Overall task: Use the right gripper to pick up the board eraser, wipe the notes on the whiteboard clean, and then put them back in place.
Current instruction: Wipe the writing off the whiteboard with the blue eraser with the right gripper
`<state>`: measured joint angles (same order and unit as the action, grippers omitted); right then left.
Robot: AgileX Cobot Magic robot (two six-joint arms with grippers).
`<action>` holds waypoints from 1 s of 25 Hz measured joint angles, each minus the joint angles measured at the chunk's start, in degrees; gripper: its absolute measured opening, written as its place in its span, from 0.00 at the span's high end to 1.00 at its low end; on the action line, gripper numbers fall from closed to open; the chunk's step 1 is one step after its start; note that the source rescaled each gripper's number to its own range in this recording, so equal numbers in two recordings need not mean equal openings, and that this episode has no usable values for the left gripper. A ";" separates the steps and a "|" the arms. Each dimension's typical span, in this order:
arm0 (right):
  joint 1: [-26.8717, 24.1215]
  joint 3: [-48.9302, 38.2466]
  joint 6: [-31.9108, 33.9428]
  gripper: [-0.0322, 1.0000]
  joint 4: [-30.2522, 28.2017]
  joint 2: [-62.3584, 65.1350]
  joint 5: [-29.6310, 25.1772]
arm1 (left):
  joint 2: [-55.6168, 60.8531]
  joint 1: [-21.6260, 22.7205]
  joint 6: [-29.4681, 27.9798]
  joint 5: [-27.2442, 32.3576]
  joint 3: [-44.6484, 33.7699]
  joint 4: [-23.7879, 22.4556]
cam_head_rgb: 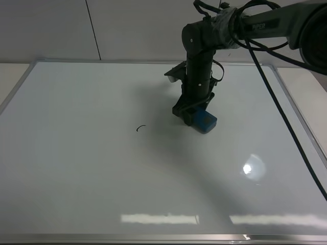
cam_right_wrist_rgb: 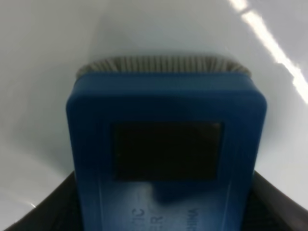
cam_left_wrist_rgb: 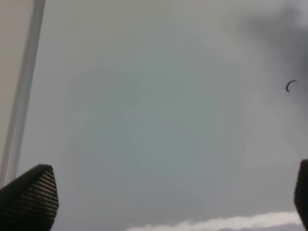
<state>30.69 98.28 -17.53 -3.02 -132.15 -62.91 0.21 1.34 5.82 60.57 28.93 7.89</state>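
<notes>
The whiteboard (cam_head_rgb: 76, 168) fills most of the exterior high view. Only a small black curved mark of the notes (cam_head_rgb: 141, 128) shows on it, left of centre; it also shows in the left wrist view (cam_left_wrist_rgb: 290, 86). My right gripper (cam_head_rgb: 196, 116) hangs from the black arm and is shut on the blue board eraser (cam_head_rgb: 204, 121), to the right of the mark. In the right wrist view the board eraser (cam_right_wrist_rgb: 166, 154) fills the frame, grey felt toward the board. My left gripper (cam_left_wrist_rgb: 173, 202) is over bare board with its fingers wide apart.
The board's silver frame (cam_head_rgb: 153, 238) runs along the near edge and the left side (cam_left_wrist_rgb: 21, 96). Black cables (cam_head_rgb: 286, 117) trail from the right arm across the right side of the board. Light glare (cam_head_rgb: 253, 167) lies on the board.
</notes>
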 joint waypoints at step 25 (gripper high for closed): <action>22.66 6.86 -3.52 0.97 0.77 -4.01 1.65 | 0.00 0.00 0.00 0.00 0.00 0.00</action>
<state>53.35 105.14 -21.06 -2.25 -136.16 -61.26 0.21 1.34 5.82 60.57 28.93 7.89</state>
